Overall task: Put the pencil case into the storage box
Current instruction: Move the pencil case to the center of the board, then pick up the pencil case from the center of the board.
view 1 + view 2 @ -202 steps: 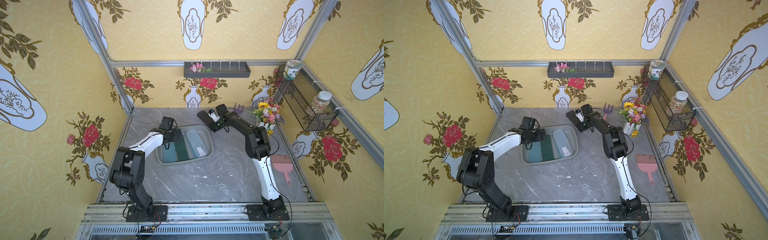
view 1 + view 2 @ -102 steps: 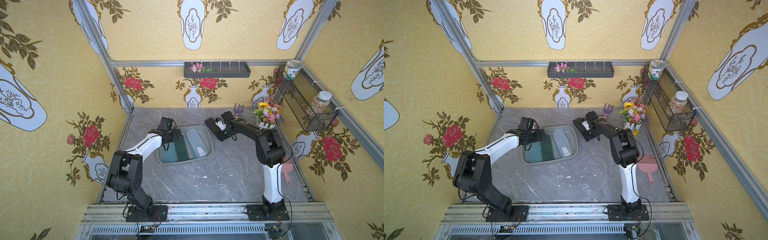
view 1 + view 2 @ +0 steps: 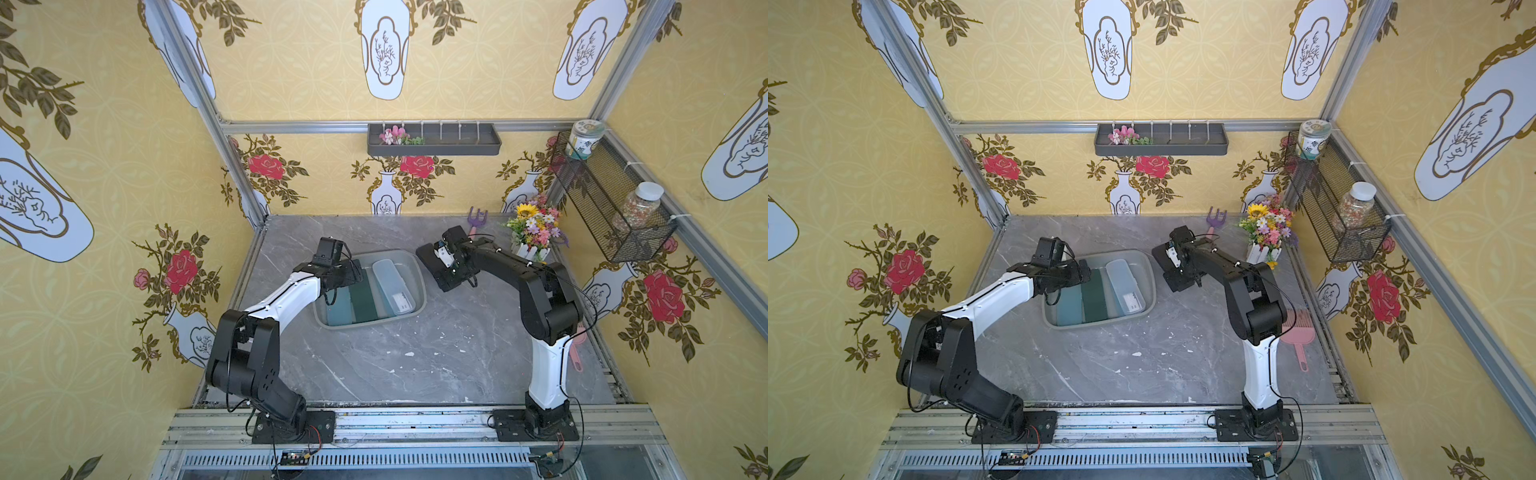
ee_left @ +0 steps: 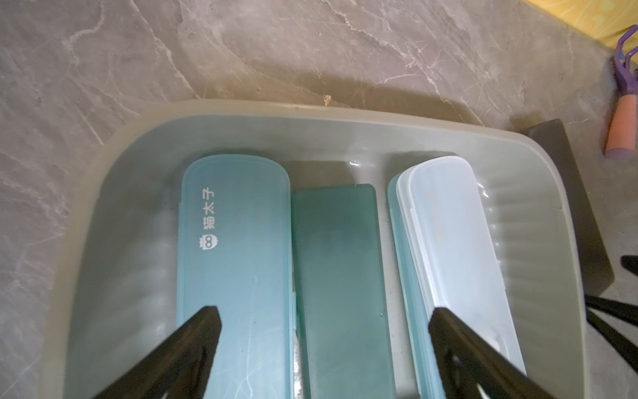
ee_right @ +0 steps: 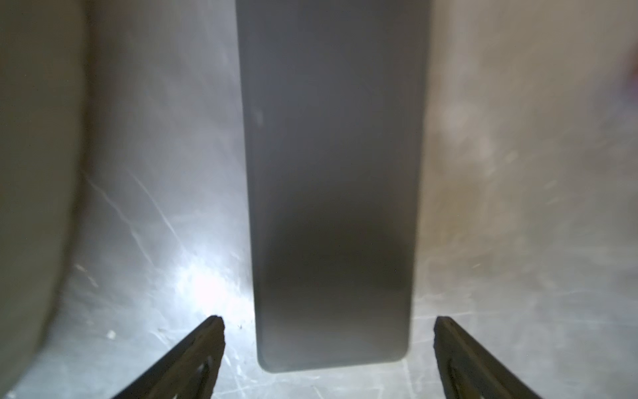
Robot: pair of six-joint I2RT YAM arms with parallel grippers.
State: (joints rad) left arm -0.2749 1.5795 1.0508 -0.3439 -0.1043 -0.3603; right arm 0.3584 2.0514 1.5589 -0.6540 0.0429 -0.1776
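- The black pencil case is lying flat on the grey table, outside the storage box
- In both top views the pencil case is sitting just beside the box's right side; the right wrist view is showing a strip of table between them
- The right gripper is hanging right over the pencil case with its jaws spread wide; one finger is sitting on each side of the case and neither is touching it, so it is holding nothing
- The storage box is sitting near the middle of the table, with three cases lying side by side in it: a light blue case, a dark green case and a white case
- The left gripper is hanging over the box with its jaws wide apart, holding nothing
- A purple rake and a bunch of flowers are sitting at the far right of the table
- A pink brush is lying by the right arm
- A dark shelf tray is hanging on the back wall, and a wire basket is hanging on the right wall
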